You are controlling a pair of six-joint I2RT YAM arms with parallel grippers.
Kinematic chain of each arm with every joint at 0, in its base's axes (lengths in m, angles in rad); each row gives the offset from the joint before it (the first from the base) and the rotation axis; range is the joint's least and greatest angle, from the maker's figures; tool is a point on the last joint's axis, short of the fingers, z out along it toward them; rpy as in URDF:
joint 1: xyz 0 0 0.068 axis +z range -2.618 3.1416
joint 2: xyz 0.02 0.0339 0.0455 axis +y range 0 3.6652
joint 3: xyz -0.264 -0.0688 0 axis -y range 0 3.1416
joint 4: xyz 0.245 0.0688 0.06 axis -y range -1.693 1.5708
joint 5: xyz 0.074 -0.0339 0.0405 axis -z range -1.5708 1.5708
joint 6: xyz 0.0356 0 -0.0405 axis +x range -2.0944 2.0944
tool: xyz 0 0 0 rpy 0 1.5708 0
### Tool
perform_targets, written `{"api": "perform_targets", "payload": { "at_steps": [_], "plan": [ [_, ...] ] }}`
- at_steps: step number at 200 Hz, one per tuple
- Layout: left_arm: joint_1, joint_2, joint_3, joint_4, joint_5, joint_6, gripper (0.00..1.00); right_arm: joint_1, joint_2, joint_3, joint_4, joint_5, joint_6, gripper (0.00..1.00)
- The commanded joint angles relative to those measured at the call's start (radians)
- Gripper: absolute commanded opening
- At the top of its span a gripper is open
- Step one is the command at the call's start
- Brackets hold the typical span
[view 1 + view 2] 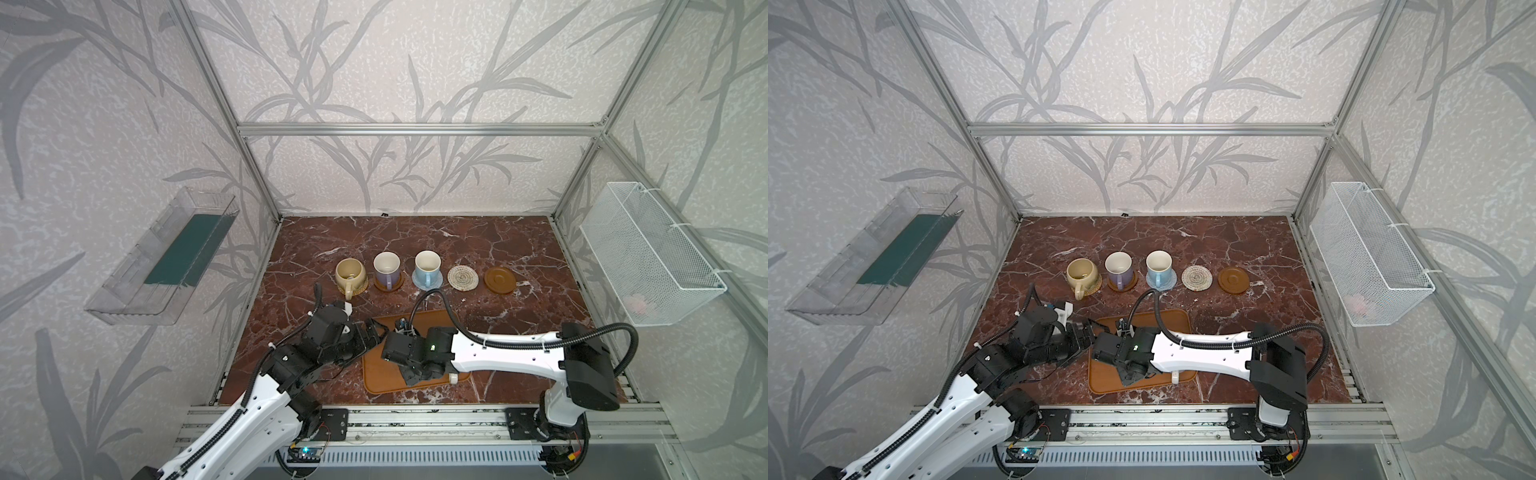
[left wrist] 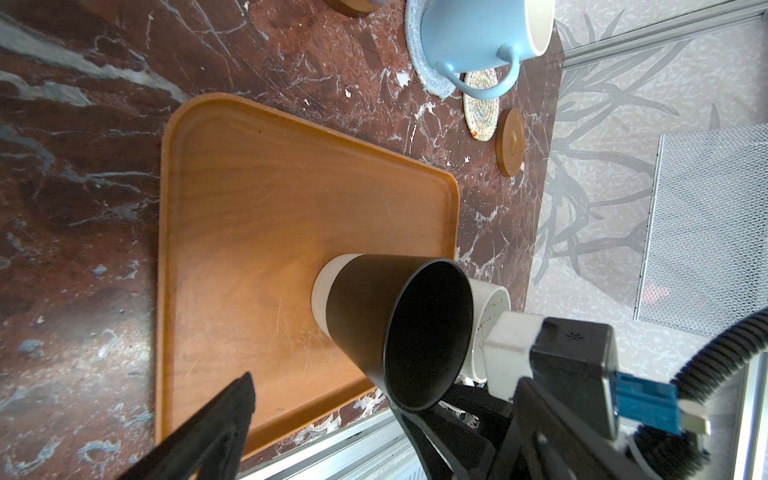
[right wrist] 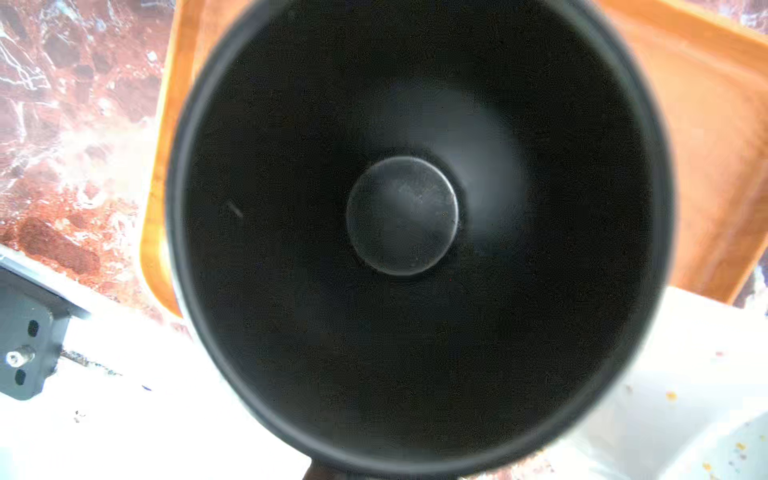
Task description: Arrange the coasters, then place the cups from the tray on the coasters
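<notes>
Pinching the black cup point(image 2: 365, 316) at the tray's point(image 2: 232, 208) 6 o'clock edge, the right gripper point(image 1: 410, 376) is risking a tilting lift that knocks the white cup point(image 2: 492, 316) just beside, while the spread left gripper point(image 2: 322, 395) is crowding 10 o'clock.

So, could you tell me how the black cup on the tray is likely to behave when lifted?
The black cup tapers to a narrow pale base under a wide mouth, so it probably tips easily. It looks hard and smooth, so possibly slippery and breakable.
</notes>
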Motion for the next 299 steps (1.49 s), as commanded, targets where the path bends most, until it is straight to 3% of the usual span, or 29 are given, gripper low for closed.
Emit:
{"api": "perform_targets", "payload": {
  "at_steps": [1,21,106,187,239,299],
  "plan": [
    [0.006,-0.002,0.007,-0.001,-0.017,-0.002,0.99,-0.001,-0.051,0.026,0.011,0.034,-0.014,0.07],
    [0.006,-0.005,0.011,-0.001,-0.022,-0.002,0.99,-0.001,-0.064,0.025,0.015,0.035,-0.015,0.0],
    [0.016,-0.021,0.039,0.008,-0.033,-0.008,0.98,-0.003,-0.14,0.028,0.036,0.04,-0.022,0.0],
    [0.017,-0.019,0.108,0.243,-0.015,-0.015,0.99,-0.05,-0.29,-0.005,0.098,0.063,-0.051,0.0],
    [0.017,0.137,0.225,0.404,0.09,0.046,0.99,-0.169,-0.381,-0.029,0.108,-0.008,-0.142,0.0],
    [0.017,0.383,0.476,0.375,0.143,0.183,0.97,-0.449,-0.475,-0.037,0.039,-0.137,-0.264,0.0]
  ]
}}
